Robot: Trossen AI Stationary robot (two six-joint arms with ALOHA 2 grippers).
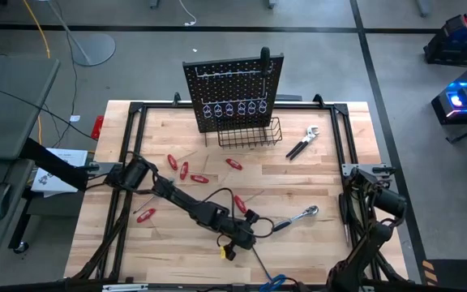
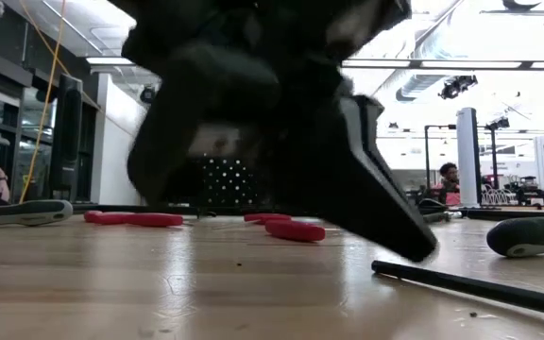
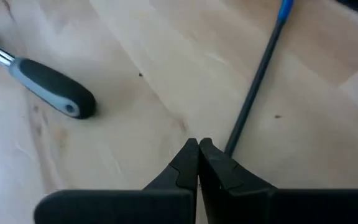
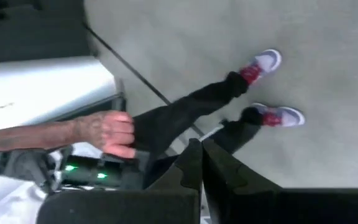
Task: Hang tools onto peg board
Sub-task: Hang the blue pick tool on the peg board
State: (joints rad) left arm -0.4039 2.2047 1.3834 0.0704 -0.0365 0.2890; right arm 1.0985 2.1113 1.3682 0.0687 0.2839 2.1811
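The table (image 1: 314,243) is a light wooden top inside a black frame. Clock directions below are taken from the table's centre in the overhead view.

The peg board (image 1: 233,93) stands upright at the 12 o'clock edge, with a row of wire hooks (image 1: 232,108) across its face and a black-handled tool (image 1: 265,61) at its upper right. A black wire basket (image 1: 250,133) sits at its base.

The left arm (image 1: 177,195) reaches in from 9 o'clock and stretches low across the table toward 6 o'clock. The left gripper (image 3: 198,144) is just above the wood near 6 o'clock, its fingers pressed together and holding nothing. Its tips sit just beside the dark shaft of the T-handle key (image 3: 253,87), whose blue end shows at the near edge (image 1: 275,281).

The right arm (image 1: 371,203) is folded at the 4 o'clock edge. The right gripper (image 4: 201,144) points off the table at the floor, fingers closed and empty. A person's hand (image 4: 110,132) and legs show beyond it.

Pliers (image 1: 304,142) lie at 2 o'clock, right of the basket. The ratchet (image 1: 294,217) lies at 5 o'clock, its grey grip (image 3: 53,89) near the left gripper. Red-handled screwdrivers lie scattered from 9 to 12 o'clock: (image 1: 173,162), (image 1: 184,170), (image 1: 199,178), (image 1: 233,163), (image 1: 145,215).
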